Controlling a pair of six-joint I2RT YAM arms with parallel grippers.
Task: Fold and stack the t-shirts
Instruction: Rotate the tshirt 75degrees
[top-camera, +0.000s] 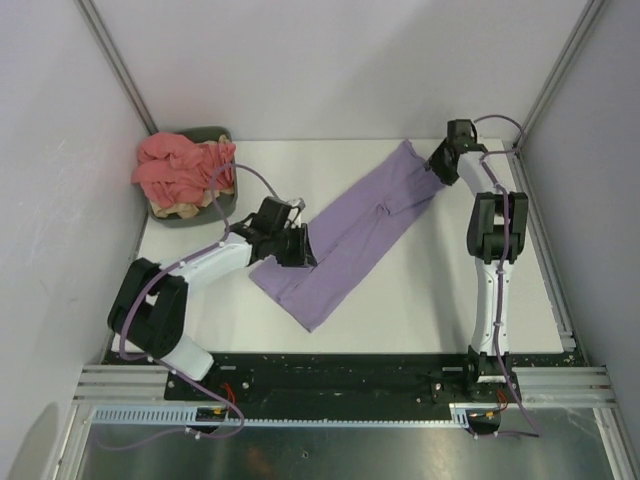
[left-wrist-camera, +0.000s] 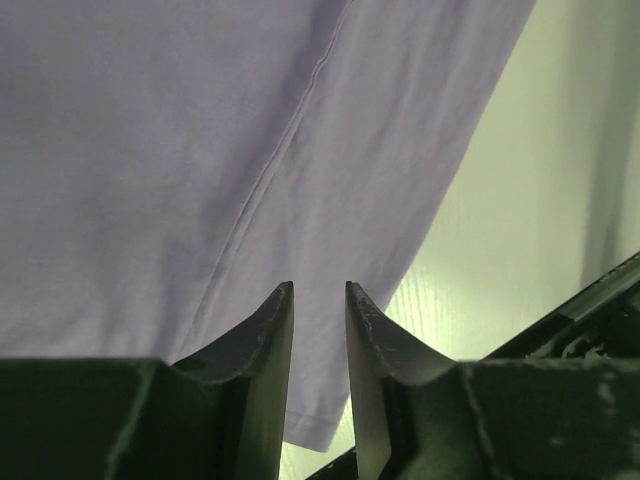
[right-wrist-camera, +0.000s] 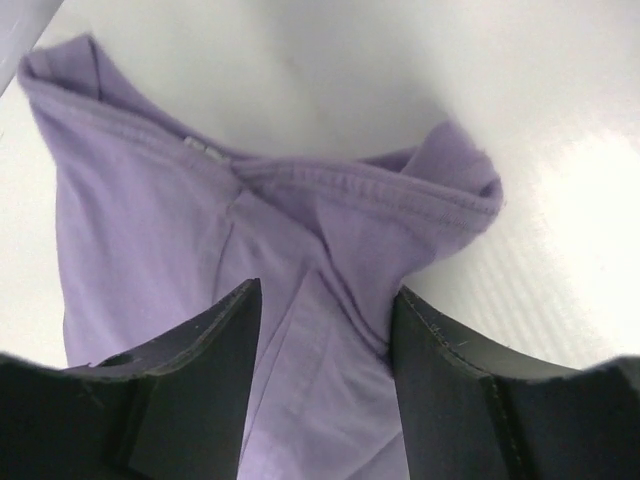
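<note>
Lavender t-shirt (top-camera: 350, 235), folded into a long strip, lies diagonally from mid-table toward the far right corner, with white table (top-camera: 430, 295) showing along the near edge. The left gripper (top-camera: 303, 248) hangs narrowly parted over its near end. The right gripper (top-camera: 437, 166), spread wide, straddles the collar end.

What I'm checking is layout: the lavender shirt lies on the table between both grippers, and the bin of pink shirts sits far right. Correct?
No: the top view shows the bin of pink shirts far left. The lavender shirt does lie on the table between the left gripper and right gripper.
</note>
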